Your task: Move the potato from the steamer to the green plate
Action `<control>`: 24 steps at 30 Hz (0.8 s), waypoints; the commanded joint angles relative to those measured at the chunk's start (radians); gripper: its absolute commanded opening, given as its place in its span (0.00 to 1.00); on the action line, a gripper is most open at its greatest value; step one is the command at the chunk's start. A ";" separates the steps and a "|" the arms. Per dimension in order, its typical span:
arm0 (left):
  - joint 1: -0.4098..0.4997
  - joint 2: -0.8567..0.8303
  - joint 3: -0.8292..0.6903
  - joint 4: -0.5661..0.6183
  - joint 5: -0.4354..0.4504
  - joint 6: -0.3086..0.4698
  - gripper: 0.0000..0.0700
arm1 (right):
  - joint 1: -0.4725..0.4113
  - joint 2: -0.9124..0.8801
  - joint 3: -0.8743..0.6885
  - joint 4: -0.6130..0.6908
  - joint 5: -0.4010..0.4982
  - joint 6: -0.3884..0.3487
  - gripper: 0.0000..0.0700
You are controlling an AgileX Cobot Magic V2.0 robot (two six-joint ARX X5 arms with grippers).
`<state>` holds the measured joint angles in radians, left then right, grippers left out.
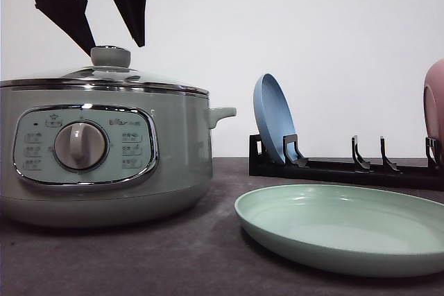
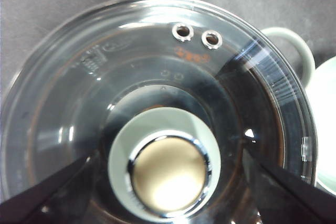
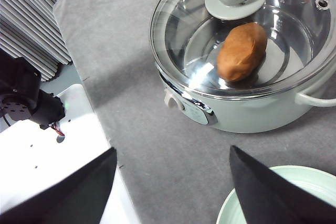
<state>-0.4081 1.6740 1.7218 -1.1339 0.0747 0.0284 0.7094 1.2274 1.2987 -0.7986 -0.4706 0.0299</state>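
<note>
The potato (image 3: 242,51) lies inside the steamer (image 1: 104,150), on the pale insert at the bottom, and I see it through the glass lid (image 3: 247,35), which sits closed on the chrome rim. So the real work has not begun: by my judgement the lid must come off first, then the potato must be lifted out and carried over. My left pincer (image 1: 104,43) hangs just above the lid's green knob (image 1: 110,55), its two dark fingers (image 2: 42,195) spread wide to either side of the knob and touching nothing. My right pincer (image 3: 173,192) is also spread, empty, held high on the near side of the green plate (image 1: 347,230). That plate lies flat and bare just beside the steamer, ready to receive. Behind it a black rack (image 1: 347,166) holds a blue plate (image 1: 272,119) on edge, and a pink plate (image 1: 434,102) stands at the far end. Nothing is done yet; everything is left.
</note>
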 commanded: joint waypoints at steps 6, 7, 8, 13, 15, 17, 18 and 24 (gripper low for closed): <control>-0.007 0.055 0.034 -0.026 -0.012 0.009 0.79 | 0.007 0.013 0.018 0.004 0.000 -0.012 0.61; -0.007 0.058 0.034 -0.030 -0.016 0.009 0.79 | 0.007 0.013 0.018 0.004 0.001 -0.012 0.61; -0.007 0.059 0.034 -0.029 -0.019 0.009 0.79 | 0.007 0.013 0.018 0.004 0.001 -0.012 0.61; -0.012 0.058 0.034 -0.024 -0.028 0.009 0.78 | 0.007 0.013 0.018 0.004 0.005 -0.012 0.61; -0.013 0.058 0.034 -0.025 -0.029 0.009 0.78 | 0.007 0.013 0.018 0.004 0.007 -0.012 0.61; -0.013 0.058 0.034 -0.025 -0.029 0.008 0.77 | 0.007 0.013 0.018 0.004 0.008 -0.012 0.61; -0.014 0.058 0.034 -0.026 -0.029 0.008 0.74 | 0.007 0.013 0.018 0.004 0.008 -0.013 0.61; -0.014 0.058 0.034 -0.045 -0.031 0.005 0.53 | 0.007 0.013 0.018 0.004 0.008 -0.015 0.61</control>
<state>-0.4149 1.7195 1.7293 -1.1711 0.0399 0.0284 0.7094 1.2274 1.2987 -0.7994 -0.4664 0.0288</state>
